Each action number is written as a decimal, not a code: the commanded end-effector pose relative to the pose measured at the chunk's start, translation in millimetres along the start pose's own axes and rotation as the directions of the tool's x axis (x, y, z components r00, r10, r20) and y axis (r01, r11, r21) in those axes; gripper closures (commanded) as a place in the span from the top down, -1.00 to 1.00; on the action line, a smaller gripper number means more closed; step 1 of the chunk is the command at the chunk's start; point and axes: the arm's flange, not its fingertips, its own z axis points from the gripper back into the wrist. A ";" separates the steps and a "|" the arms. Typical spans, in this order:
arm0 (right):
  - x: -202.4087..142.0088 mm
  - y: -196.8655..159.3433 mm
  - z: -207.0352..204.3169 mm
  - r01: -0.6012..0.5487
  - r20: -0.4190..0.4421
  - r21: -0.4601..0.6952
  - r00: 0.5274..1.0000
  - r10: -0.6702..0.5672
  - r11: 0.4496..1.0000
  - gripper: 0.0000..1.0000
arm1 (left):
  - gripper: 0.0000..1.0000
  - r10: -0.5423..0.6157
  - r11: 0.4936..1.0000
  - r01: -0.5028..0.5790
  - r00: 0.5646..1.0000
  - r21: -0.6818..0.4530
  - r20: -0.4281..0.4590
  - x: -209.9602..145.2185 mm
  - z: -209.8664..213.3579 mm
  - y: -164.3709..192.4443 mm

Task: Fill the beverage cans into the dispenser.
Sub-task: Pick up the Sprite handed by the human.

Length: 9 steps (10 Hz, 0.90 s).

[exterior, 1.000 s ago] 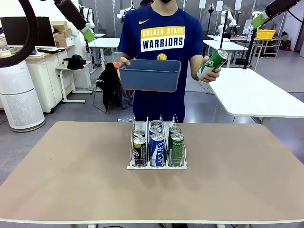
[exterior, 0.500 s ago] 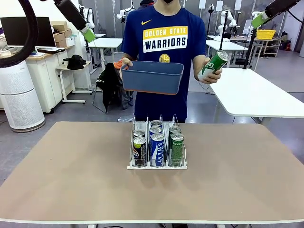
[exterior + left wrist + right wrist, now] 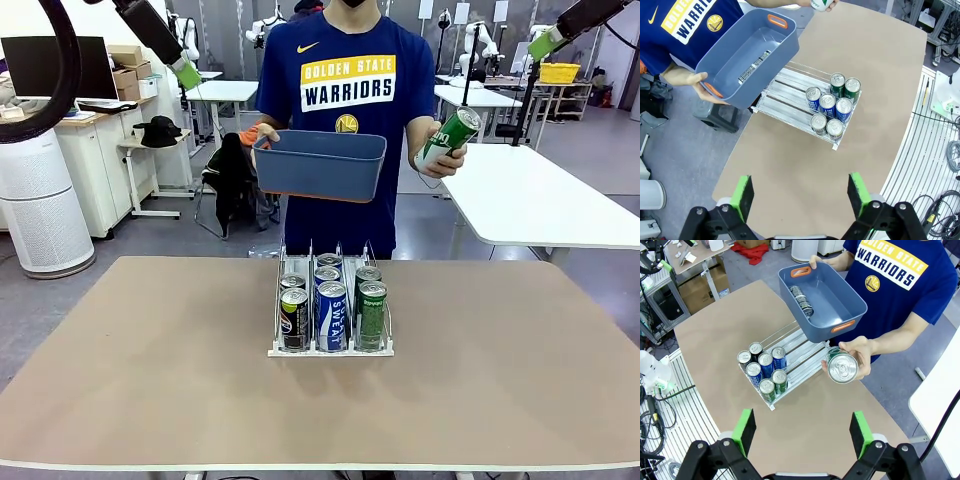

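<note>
Far beneath the left tool (image 3: 800, 186) and right tool (image 3: 801, 426), both spread, sits the dispenser (image 3: 785, 94).

Plain tan desk (image 3: 150, 400). Centre: dispenser (image 3: 330, 351) w/ white base, clear dividers. Front-row cans, l to r: black can (image 3: 294, 322), blue can (image 3: 331, 318) w/ white lettering, green can (image 3: 372, 318); silver tops on all. Upper centre: blue-grey bin (image 3: 320, 165) w/ orange handles, navy shirt (image 3: 345, 45) w/ yellow & white print. Upper right: second green can (image 3: 448, 135), white lettering.
</note>
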 end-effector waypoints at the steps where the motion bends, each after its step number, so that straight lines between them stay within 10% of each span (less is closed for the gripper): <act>1: -0.4 1.2 -0.4 -0.001 -0.001 0.002 1.000 0.001 1.000 1.00 | 1.00 -0.002 1.000 0.002 1.000 -0.007 -0.005 -1.8 1.4 -0.1; 9: -0.4 1.2 -0.4 -0.001 -0.001 0.002 1.000 0.001 1.000 1.00 | 1.00 -0.002 1.000 0.002 1.000 -0.007 -0.005 -1.8 1.4 -0.1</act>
